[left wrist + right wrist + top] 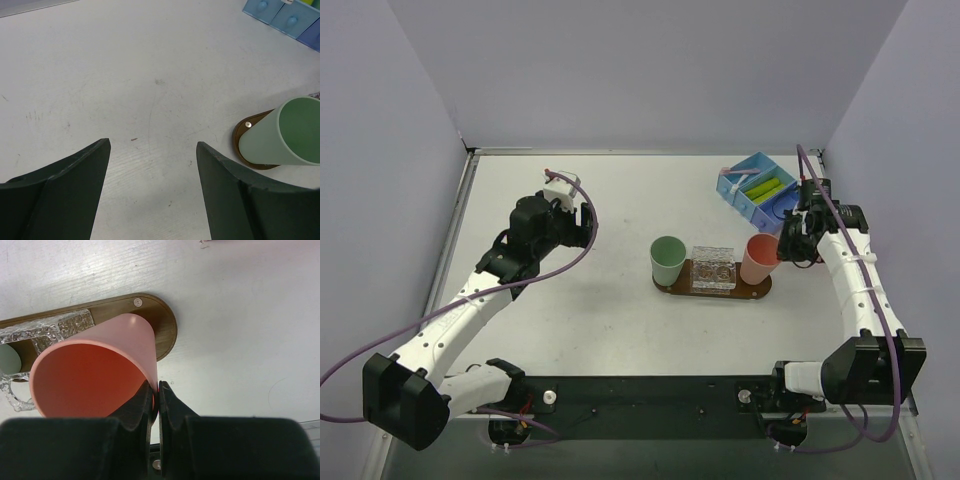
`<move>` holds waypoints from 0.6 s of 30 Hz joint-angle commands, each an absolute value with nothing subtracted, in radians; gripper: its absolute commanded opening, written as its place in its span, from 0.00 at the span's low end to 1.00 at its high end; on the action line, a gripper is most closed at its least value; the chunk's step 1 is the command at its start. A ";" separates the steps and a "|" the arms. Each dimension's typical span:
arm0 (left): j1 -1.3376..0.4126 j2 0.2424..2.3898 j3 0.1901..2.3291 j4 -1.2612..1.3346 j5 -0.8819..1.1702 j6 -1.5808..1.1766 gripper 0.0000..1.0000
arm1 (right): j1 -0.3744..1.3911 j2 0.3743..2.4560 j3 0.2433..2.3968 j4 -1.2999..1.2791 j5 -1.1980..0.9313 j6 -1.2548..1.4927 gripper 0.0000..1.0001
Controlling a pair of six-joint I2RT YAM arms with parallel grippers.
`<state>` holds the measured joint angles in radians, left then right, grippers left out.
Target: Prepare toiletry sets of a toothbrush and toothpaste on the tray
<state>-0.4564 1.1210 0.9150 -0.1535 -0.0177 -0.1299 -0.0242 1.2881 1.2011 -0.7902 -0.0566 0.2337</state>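
The dark brown oval tray [755,291] lies at mid-table with a mint-green cup [667,259] on its left end, a clear glass holder [713,269] in the middle and a pink cup [759,259] on its right end. My right gripper [788,243] is shut on the pink cup's rim [150,371], one finger inside and one outside; the tray [162,325] shows beneath. Lime-green toothpaste tubes [764,188] lie in the blue bin [738,197]. A pale toothbrush lies in the bin's left compartment. My left gripper [152,147] is open and empty over bare table, left of the mint cup [282,132].
The blue bin stands at the back right, just behind my right gripper. Its blue front [280,12] shows at the top right of the left wrist view. Walls close the table on the left, back and right.
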 commanded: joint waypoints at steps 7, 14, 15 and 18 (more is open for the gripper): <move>-0.463 1.124 0.917 -0.100 -0.018 -0.132 0.80 | -0.020 1.324 1.203 -0.805 -0.071 0.282 0.00; -0.466 1.123 0.917 -0.103 -0.020 -0.129 0.80 | -0.020 1.324 1.193 -0.808 -0.020 0.268 0.00; -0.468 1.124 0.919 -0.103 -0.021 -0.129 0.80 | -0.018 1.321 1.193 -0.808 -0.018 0.268 0.00; -0.468 1.123 0.917 -0.104 -0.021 -0.129 0.80 | -0.020 1.327 1.192 -0.808 -0.021 0.265 0.00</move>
